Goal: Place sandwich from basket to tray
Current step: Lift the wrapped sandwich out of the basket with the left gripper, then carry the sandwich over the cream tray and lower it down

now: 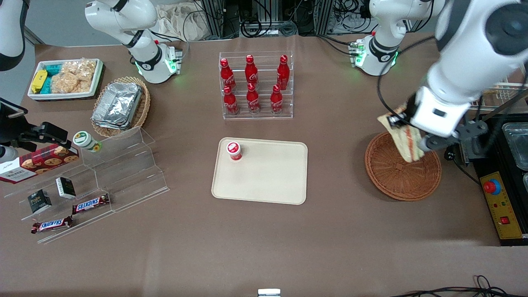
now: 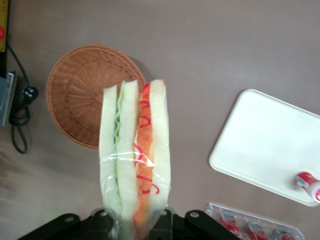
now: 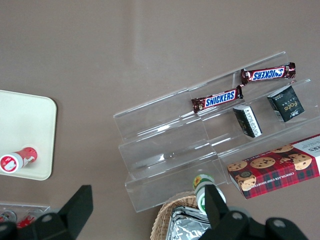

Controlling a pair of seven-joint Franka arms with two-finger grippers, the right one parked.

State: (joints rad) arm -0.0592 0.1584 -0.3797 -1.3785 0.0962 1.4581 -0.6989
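We see a brown table [image 1: 264, 239] with a flat cream tray [image 1: 264, 181] at its middle. A small red-capped bottle [image 1: 234, 150] lies on the tray near the corner at about 11 o'clock from the tray's centre. Farther from the front camera than the tray stands a clear rack of red cola bottles [image 1: 255, 84].

Toward the working arm's end of the table, at about 3 o'clock from the tray and well apart from it, sits the round reddish-brown wicker basket [image 1: 402, 177]. The gripper [image 1: 406, 132] hangs above the basket's rim, at roughly 12 o'clock of the bowl. Its fingers are closed on the wrapped sandwich [image 2: 135, 160], which is lifted clear of the basket, the wedge hanging tilted down from the fingers. In the wrist view the sandwich edge shows white bread with a green layer and a red-orange layer, under clear film, and the basket bowl under it holds nothing.

Toward the parked arm's end we see a clear stepped stand [image 1: 103, 181] with two chocolate bars [image 1: 90, 203], small dark boxes [image 1: 40, 201] and a cookie box [image 1: 37, 163], plus a tan basket of foil containers [image 1: 119, 105] and a white bin of snacks [image 1: 66, 78].
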